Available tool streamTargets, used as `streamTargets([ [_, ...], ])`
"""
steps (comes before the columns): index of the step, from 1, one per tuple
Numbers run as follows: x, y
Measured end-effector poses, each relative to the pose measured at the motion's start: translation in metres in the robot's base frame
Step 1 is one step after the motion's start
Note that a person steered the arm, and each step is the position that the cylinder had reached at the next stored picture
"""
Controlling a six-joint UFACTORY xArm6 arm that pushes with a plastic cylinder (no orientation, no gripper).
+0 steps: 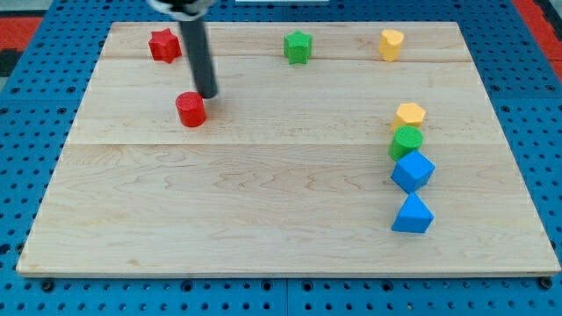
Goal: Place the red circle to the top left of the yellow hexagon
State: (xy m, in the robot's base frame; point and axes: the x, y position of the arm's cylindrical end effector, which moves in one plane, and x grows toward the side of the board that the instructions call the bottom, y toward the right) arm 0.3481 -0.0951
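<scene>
Wooden board [263,193] — contents. My tip [209,94]: a bare rod, grasping nothing, touching the red circle [190,110] at its upper right. Red circle: left half, well apart from the yellow hexagon [409,114] at right. Below the hexagon — a green circle [407,140], touching it.

Pale matt wooden board [263,202] with visible grain

Rod [195,44] top cut off, blurred.
</scene>
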Motion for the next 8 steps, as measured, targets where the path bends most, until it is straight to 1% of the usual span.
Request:
streamTargets([
  [1,0.0,-0.094],
  [2,0.014,-0.138],
  [3,0.032,-0.065],
  [4,0.032,0.049],
  [5,0.049,0.019],
  [6,0.07,0.039],
  [8,0.041,0.168],
])
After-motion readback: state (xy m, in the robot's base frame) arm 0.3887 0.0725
